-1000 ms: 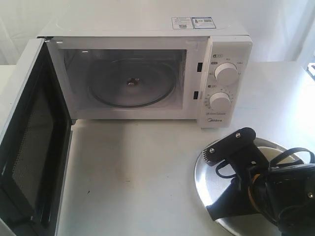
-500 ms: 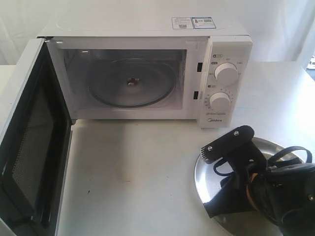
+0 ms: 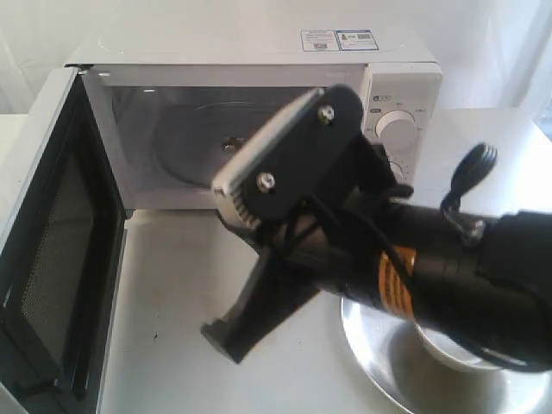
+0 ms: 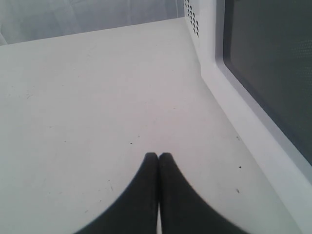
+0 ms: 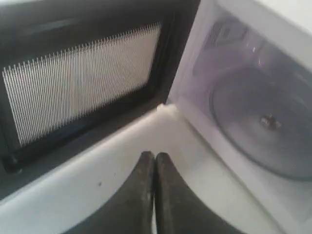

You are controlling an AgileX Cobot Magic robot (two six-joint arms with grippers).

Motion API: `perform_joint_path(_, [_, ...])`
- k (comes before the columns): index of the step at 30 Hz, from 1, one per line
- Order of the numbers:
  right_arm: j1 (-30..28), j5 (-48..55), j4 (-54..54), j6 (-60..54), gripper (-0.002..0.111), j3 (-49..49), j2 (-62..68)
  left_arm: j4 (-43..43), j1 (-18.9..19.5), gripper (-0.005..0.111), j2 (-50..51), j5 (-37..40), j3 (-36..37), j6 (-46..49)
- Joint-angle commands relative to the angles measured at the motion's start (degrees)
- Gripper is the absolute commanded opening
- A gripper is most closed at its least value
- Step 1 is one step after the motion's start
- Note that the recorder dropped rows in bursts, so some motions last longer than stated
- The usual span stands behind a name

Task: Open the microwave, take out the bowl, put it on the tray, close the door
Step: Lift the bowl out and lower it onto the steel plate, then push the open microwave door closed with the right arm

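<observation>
Right pincer [image 5: 154, 161], tips together, is hovering mid-frame. At left the door [image 3: 52, 250] is standing open; the glossy white bowl [image 3: 446, 349] is sitting on the tray [image 3: 373, 349].

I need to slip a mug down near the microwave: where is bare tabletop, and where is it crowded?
Bare table lies before the open microwave, between the door and the right arm; more lies on the door's outer side. The glass turntable is empty too. Crowded: the tray, holding the bowl, under that arm.
</observation>
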Motion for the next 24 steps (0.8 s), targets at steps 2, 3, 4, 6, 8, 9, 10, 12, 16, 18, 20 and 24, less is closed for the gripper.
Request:
perform_joint_path(2, [0.1,-9.7,-0.7,-8.5,0.000,-11.7,2.0,-0.2,0.0,0.000,-0.1,-0.1,0.2,-0.3])
perform_joint_path(3, [0.1,-12.1,-0.7,-10.9,0.000,-14.8,4.2,-0.2,0.0,0.000,-0.1,-0.1,0.2,-0.3])
perform_joint_path(4, [0.1,-13.1,-0.7,-11.9,0.000,-16.4,5.6,-0.2,0.0,0.000,-0.1,-0.1,0.2,-0.3])
perform_joint_path(6, [0.1,-14.9,-0.7,-12.1,0.000,-19.5,8.6,-0.2,0.0,0.000,-0.1,-0.1,0.2,-0.3])
perform_joint_path(8, [0.1,-15.6,-0.7,-12.2,0.000,-22.5,12.0,-0.2,0.0,0.000,-0.1,-0.1,0.2,-0.3])
perform_joint_path(9, [0.1,-16.2,-0.7,-12.2,0.000,-24.2,14.0,-0.2,0.0,0.000,-0.1,-0.1,0.2,-0.3])
perform_joint_path(10, [0.1,-17.1,-0.7,-12.2,0.000,-25.8,15.8,-0.2,0.0,0.000,-0.1,-0.1,0.2,-0.3])
perform_joint_path(12, [0.1,-19.5,-0.7,-12.2,0.000,-29.2,19.1,-0.2,0.0,0.000,-0.1,-0.1,0.2,-0.3])
perform_joint_path(16, [0.1,-24.7,1.1,-13.5,0.000,-34.7,24.1,-0.2,0.0,0.000,-0.1,-0.1,0.2,-0.3])
perform_joint_path(18, [0.1,-26.7,5.6,-17.0,0.000,-36.6,26.3,-0.2,0.0,0.000,-0.1,-0.1,0.2,-0.3])
perform_joint_path(20, [0.1,-29.0,11.4,-22.3,0.000,-38.4,28.9,-0.2,0.0,0.000,-0.1,-0.1,0.2,-0.3])
perform_joint_path(24, [0.1,-30.9,19.5,-31.3,0.000,-41.4,32.4,-0.2,0.0,0.000,-0.1,-0.1,0.2,-0.3])
